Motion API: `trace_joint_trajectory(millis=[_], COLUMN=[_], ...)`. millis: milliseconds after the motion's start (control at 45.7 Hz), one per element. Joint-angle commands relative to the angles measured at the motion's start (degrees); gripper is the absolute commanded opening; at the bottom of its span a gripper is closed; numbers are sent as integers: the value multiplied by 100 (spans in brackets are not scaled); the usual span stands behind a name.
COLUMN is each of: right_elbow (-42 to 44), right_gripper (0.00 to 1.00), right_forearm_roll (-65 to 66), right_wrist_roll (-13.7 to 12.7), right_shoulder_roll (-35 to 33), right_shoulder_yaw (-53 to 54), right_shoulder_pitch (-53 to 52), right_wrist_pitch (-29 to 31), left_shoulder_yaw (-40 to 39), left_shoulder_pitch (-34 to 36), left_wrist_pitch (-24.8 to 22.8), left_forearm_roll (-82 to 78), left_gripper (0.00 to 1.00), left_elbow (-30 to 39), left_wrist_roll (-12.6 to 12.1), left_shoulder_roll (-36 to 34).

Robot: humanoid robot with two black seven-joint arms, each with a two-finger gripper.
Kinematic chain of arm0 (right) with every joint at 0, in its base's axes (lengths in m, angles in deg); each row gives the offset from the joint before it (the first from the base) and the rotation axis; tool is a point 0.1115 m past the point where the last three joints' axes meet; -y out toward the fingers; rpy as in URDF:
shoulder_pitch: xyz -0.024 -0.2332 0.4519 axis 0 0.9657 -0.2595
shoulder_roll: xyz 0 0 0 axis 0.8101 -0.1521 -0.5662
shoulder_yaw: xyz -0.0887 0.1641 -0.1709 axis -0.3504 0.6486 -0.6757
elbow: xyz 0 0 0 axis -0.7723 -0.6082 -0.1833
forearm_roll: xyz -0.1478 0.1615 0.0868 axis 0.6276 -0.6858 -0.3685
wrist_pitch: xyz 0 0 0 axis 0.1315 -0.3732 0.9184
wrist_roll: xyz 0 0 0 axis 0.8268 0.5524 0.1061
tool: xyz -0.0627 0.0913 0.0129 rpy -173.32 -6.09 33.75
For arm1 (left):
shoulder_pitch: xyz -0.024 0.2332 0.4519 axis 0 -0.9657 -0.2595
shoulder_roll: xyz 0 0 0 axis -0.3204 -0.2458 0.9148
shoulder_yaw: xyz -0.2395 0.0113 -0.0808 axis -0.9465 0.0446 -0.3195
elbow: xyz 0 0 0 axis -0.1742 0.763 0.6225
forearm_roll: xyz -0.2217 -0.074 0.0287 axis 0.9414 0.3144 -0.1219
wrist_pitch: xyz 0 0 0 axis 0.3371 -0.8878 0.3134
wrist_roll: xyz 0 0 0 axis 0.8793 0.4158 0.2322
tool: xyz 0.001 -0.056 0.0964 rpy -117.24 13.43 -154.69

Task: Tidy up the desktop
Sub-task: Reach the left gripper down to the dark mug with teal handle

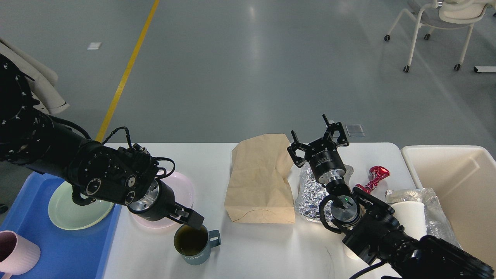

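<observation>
The white desktop holds a blue-grey mug with a dark inside near the front edge. A pink plate lies just behind the mug. A brown paper bag lies flat in the middle. Right of it are crumpled foil and a red wrapper. My left gripper is at the mug's far rim; its dark fingers cannot be told apart. My right gripper is open and empty, raised over the far edge between the bag and the foil.
A blue tray at the left holds a green plate and a pink cup. A white paper cup in clear plastic lies at the right. A cream bin stands beside the table's right end.
</observation>
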Motion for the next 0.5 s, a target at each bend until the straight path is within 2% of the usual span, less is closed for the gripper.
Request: trace_joint_trajectory(millis=[0,175,482], right_elbow=[2,2,-7], right_gripper=[100,100,100], right_forearm_roll=[0,0,0], right_wrist_roll=[0,0,0], right_shoulder_roll=[0,0,0], right_shoulder_yaw=[-9,0,0], right_shoulder_pitch=[1,1,1], right_wrist_pitch=[3,-5,4], left_shoulder_yaw=[29,152,328], left_shoulder_pitch=[-169,-423,-1003], left_wrist_pitch=[197,268,698], left_forearm_roll=[-25,-34,-34], left_gripper=[84,76,62], left_elbow=[-7,-138,-437], left_wrist_roll=[-46,-55,-107], left_shoulder_roll=[95,201,543])
